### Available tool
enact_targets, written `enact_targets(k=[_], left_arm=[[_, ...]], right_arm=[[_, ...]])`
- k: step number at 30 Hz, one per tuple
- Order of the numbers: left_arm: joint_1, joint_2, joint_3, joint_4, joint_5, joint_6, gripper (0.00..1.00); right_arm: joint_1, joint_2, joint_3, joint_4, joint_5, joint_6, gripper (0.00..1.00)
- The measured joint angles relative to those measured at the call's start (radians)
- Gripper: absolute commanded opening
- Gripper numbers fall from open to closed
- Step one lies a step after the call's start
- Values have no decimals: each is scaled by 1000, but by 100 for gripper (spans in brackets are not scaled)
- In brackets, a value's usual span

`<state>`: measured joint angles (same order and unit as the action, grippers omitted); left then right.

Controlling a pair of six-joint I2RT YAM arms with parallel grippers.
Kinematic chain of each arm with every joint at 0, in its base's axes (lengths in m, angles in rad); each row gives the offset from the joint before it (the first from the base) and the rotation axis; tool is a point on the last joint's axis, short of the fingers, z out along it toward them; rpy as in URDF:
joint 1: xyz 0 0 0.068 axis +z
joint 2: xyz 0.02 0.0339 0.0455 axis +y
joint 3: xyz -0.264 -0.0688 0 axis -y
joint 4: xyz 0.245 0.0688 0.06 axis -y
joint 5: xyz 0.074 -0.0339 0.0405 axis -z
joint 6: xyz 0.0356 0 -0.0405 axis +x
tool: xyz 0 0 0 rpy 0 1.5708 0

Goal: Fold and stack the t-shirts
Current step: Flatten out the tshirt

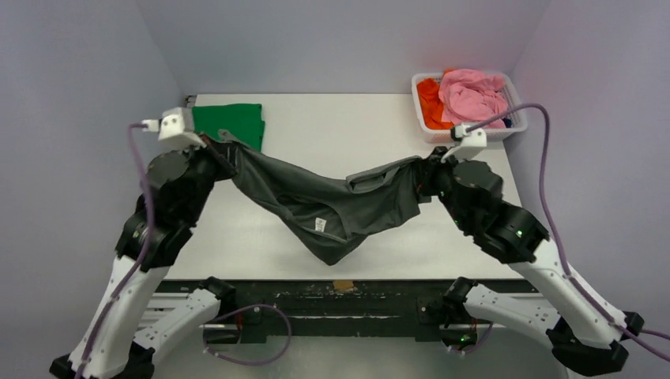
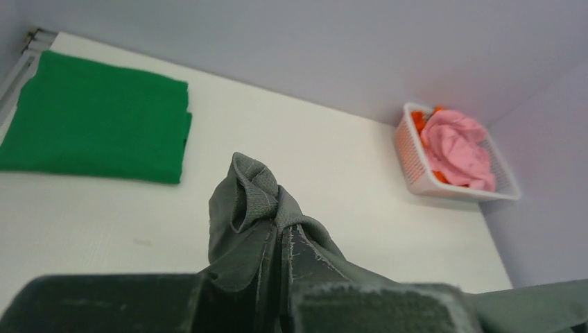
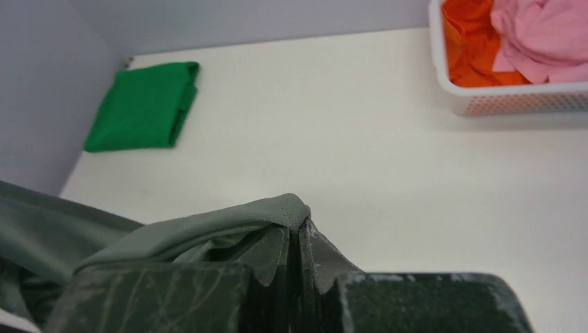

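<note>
The charcoal-grey t-shirt [image 1: 332, 207] hangs in the air between my two grippers and sags toward the table's front edge. My left gripper [image 1: 227, 156] is shut on one end of it; the cloth bunches over the jaws in the left wrist view [image 2: 253, 201]. My right gripper [image 1: 423, 170] is shut on the other end, with cloth draped over its jaws in the right wrist view [image 3: 277, 211]. The green t-shirt [image 1: 231, 122] lies folded at the table's back left, behind my left gripper; it also shows in the wrist views [image 2: 97, 118] [image 3: 142, 105].
A white mesh basket [image 1: 430, 130] with pink [image 1: 472, 95] and orange cloth stands at the table's back right corner. The white table [image 1: 332, 126] is walled on the left, back and right. The basket also shows in the wrist views [image 2: 416, 173] [image 3: 513, 103].
</note>
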<state>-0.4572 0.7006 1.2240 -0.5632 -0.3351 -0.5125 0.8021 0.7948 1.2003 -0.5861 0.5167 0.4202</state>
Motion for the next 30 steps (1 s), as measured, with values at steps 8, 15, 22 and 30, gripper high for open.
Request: enact_targets(k=[8,15,22,30], left_arm=[[67,321,-185,24,42,-50,0],[171,665,-219,61,190,-80,0],[200,803,-158,85,259,-82,0],[200,800,-159,113,298,-82,0]], right_arm=[[-241,237,-219,35,-133,70,0],[-515,871,-43,58,-353,40,53],[-537,1085,227,-16,-252,61,81],[-536,665,-263,66,-275,128,74]])
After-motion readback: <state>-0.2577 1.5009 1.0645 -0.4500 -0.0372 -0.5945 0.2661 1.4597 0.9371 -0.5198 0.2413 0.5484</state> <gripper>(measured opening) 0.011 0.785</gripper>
